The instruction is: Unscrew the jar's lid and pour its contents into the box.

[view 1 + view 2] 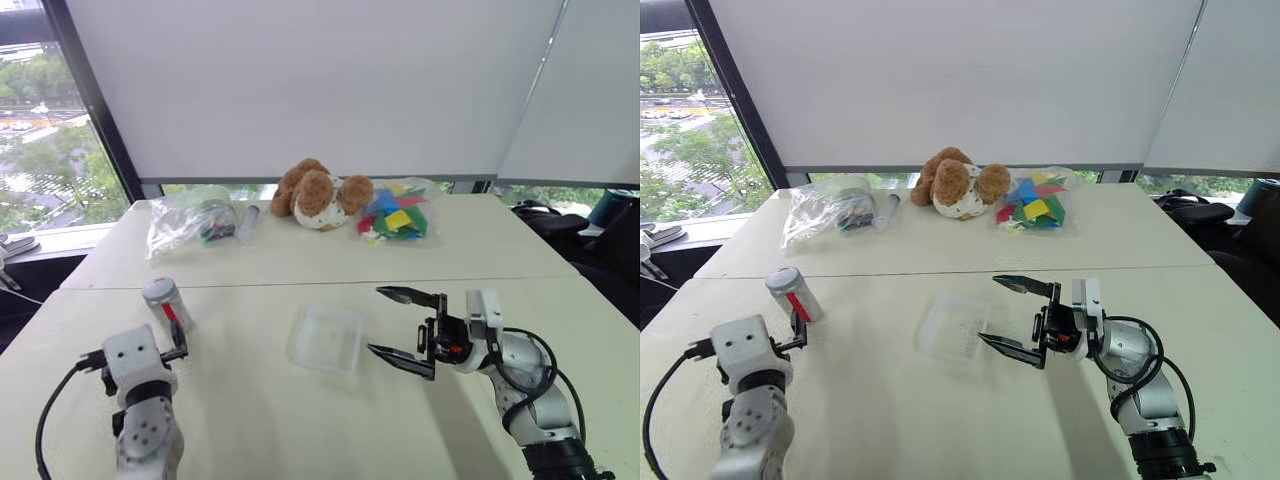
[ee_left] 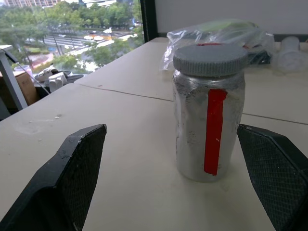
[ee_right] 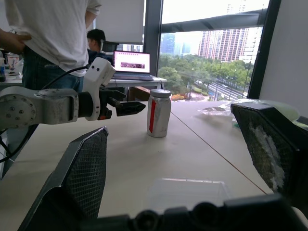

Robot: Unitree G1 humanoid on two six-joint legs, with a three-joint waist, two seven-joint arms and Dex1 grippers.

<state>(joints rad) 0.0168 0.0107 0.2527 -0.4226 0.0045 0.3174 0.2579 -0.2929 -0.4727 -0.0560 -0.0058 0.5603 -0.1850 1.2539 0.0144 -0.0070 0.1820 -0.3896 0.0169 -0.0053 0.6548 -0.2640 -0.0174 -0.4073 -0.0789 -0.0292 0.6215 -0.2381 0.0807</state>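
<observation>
Just ahead of my left claw [image 2: 178, 192], the jar [image 2: 209, 120] is showing clear plastic walls, dusted and cloudy inside, with a glossy red strip down its side. Its lid [image 2: 210, 58] is looking like matt grey plastic, ribbed around the rim. My fingers [image 2: 72, 178] are showing black pads with a fine cross-hatched, rough texture. Between my two claws, the box [image 1: 326, 339] is appearing as thin, transparent, smooth plastic. The tabletop [image 1: 300, 420] under them is looking smooth, pale and matt. Far beyond my right claw [image 1: 402, 328], a plush toy [image 1: 320, 194] is showing soft brown fuzzy cloth, flanked by crinkled, shiny clear plastic bags [image 1: 185, 220].
</observation>
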